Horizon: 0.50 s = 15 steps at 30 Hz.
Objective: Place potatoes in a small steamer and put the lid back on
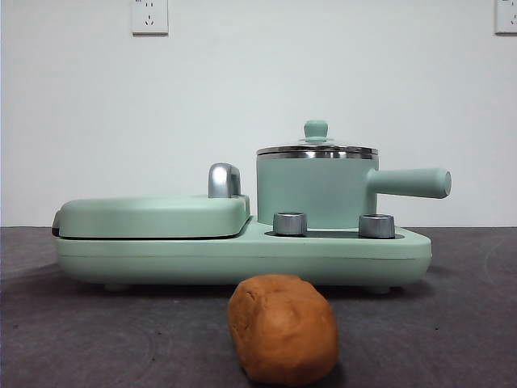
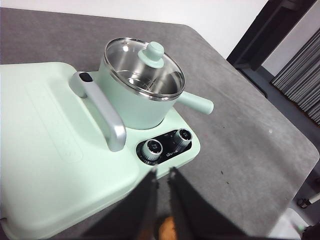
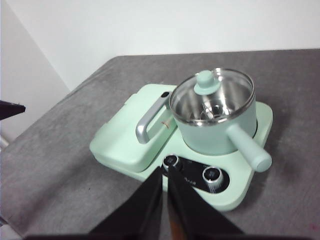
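The orange-brown potato (image 1: 283, 327) lies on the grey table in front of the appliance, near the front edge. The small mint-green steamer (image 1: 317, 190) stands on the right of the base, its straight handle pointing right. The clear glass lid (image 1: 317, 150) with its mint knob sits on it. In the left wrist view the steamer (image 2: 135, 102) and lid (image 2: 146, 67) show, with a sliver of potato (image 2: 165, 230) between the jaws. My left gripper (image 2: 161, 172) and right gripper (image 3: 164, 170) are both shut, empty and held high above the table. The right wrist view shows the steamer (image 3: 215, 120) and lid (image 3: 212, 95).
The flat mint-green griddle (image 1: 153, 214) with a chrome handle (image 1: 224, 179) takes up the left of the base (image 1: 242, 255). Two steel dials (image 1: 290, 224) (image 1: 376, 225) stand in front of the steamer. The table's edge drops off to the right (image 2: 300, 170).
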{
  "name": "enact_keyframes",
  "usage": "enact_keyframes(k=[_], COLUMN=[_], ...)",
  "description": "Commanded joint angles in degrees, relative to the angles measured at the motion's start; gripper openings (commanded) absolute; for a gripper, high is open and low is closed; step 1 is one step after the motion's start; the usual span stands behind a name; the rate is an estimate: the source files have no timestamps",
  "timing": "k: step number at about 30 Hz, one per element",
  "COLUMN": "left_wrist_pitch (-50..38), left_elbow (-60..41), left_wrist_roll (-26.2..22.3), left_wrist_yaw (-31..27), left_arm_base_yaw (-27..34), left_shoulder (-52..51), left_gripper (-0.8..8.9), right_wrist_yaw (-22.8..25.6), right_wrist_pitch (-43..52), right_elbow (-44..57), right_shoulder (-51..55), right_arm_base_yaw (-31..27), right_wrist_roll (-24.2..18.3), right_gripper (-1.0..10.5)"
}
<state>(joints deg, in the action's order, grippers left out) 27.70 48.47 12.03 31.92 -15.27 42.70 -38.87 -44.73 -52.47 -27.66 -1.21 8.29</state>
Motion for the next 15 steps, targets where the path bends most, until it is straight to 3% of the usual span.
enact_keyframes(k=[1, 3, 5, 8, 15], left_wrist_pitch=[-0.28, -0.33, -0.33, -0.33, -0.22], left_elbow=[0.98, 0.98, 0.98, 1.01, 3.78], left_wrist_roll=[-0.11, 1.29, 2.19, 2.23, 2.58], left_wrist_yaw=[0.5, 0.5, 0.5, 0.5, 0.55], left_arm_base_yaw=[-0.17, -0.2, -0.2, -0.28, -2.47], left_shoulder=[0.31, 0.31, 0.37, 0.37, 3.58], left_gripper=[2.24, 3.42, 4.22, 4.72, 4.8], right_wrist_yaw=[-0.11, 0.37, 1.44, 1.84, 1.77], right_wrist_pitch=[-0.77, -1.33, -1.68, -1.75, -1.68], right_elbow=[-0.87, -0.87, -0.87, -0.87, -0.87], right_shoulder=[-0.31, -0.31, -0.31, -0.31, -0.31], right_arm_base_yaw=[0.0, 0.0, 0.0, 0.0, 0.0], right_wrist_roll=[-0.81, -0.81, -0.81, -0.81, -0.79], right_gripper=[0.2, 0.8, 2.3, 4.5, 4.8])
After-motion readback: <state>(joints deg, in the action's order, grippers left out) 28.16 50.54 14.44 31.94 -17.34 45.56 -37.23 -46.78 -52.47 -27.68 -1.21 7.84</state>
